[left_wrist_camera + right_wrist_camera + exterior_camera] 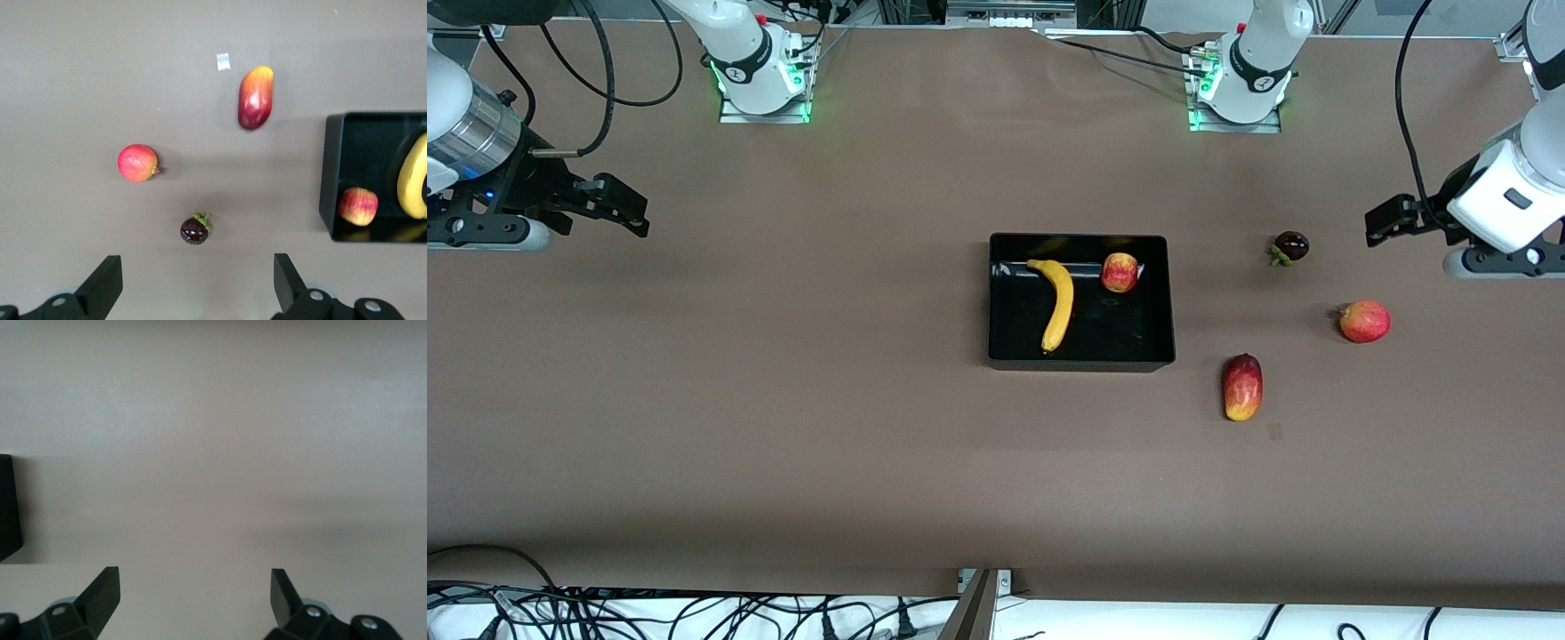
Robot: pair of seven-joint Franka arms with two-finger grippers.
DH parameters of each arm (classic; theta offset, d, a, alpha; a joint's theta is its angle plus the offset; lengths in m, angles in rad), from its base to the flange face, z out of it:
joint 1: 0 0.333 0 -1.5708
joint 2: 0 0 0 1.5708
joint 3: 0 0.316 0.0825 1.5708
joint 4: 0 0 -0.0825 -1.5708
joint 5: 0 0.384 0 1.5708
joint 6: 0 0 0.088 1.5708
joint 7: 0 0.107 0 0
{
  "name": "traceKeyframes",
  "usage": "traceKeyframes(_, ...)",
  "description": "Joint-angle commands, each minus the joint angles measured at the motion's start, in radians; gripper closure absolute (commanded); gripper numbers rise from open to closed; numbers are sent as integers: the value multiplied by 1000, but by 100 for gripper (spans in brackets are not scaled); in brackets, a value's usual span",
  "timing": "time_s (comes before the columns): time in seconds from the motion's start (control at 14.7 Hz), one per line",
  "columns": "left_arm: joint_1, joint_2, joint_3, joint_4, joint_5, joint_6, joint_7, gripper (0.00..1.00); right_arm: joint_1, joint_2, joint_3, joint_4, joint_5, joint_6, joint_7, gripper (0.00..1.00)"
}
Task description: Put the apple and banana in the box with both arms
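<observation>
The black box sits mid-table. The yellow banana and the small red-yellow apple lie inside it, apart from each other. My left gripper is open and empty over the table toward the left arm's end, well away from the box. In the left wrist view its jaws stand wide apart, and that view also shows the box wall, the apple and the banana. My right gripper is open and empty over bare table at the right arm's end; a box corner shows there.
Three other fruits lie on the table between the box and the left gripper: a dark purple mangosteen, a round pink-red fruit, and an elongated red-yellow mango-like fruit.
</observation>
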State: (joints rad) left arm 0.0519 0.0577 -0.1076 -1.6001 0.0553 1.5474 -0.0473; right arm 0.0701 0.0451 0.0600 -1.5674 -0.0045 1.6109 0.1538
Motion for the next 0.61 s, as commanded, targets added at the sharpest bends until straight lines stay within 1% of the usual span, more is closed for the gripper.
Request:
traceKeyframes(0.0, 3, -39, 3, -55, -32, 31, 43, 0, -7, 5, 9, 18, -3, -8, 12, 0)
traceKeyframes(0.14, -3, -39, 17, -57, -32, 33, 29, 0, -7, 5, 9, 18, -3, -8, 12, 0)
traceKeyframes(0.27, -18, -42, 34, -61, -32, 34, -31, 0, -7, 5, 9, 18, -3, -9, 12, 0)
traceKeyframes(0.41, -52, -55, 78, -79, -32, 49, -34, 0, -7, 5, 9, 18, -3, -9, 12, 0)
traceKeyframes(0.55, -55, -62, 91, -99, -32, 74, -20, 0, -7, 5, 9, 18, -3, -13, 12, 0)
